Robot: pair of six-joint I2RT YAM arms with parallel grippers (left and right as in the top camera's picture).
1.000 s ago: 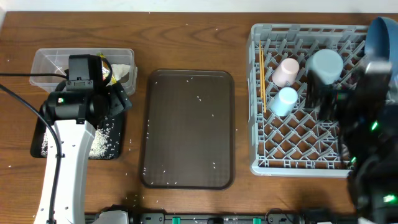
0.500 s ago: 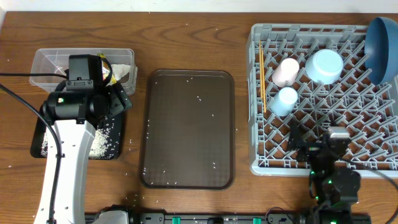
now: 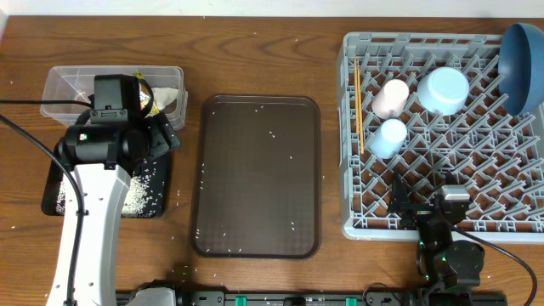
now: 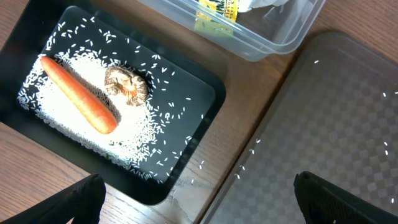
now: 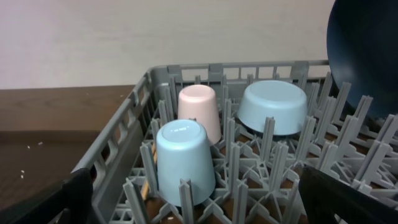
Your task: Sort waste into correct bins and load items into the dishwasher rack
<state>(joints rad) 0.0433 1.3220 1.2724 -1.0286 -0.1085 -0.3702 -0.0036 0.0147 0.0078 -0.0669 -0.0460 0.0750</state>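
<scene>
The grey dishwasher rack (image 3: 350, 127) holds an upturned pink cup (image 3: 392, 97), a light blue cup (image 3: 390, 136), a light blue bowl (image 3: 443, 89), a dark blue bowl (image 3: 520, 55) on edge, and chopsticks (image 3: 359, 102). My right gripper (image 3: 425, 202) hangs open at the rack's near edge, empty, facing the light blue cup (image 5: 183, 162). My left gripper (image 4: 199, 205) is open and empty beside the black tray (image 4: 205, 93), which holds a carrot (image 4: 78, 102), a brown lump (image 4: 124, 85) and rice (image 4: 143, 124). In the clear tub (image 4: 273, 37) lie a wrapper (image 4: 216, 12) and a napkin (image 4: 267, 5).
A dark brown serving tray (image 3: 259, 174) with stray rice grains lies between the bins and the rack. The left arm (image 3: 93, 212) reaches over the black tray (image 3: 59, 191) and part of the clear tub (image 3: 68, 85). Scattered grains dot the wooden table.
The right arm has drawn back from over the rack's right side to its near edge, leaving the light blue bowl in the rack. The left arm has not moved.
</scene>
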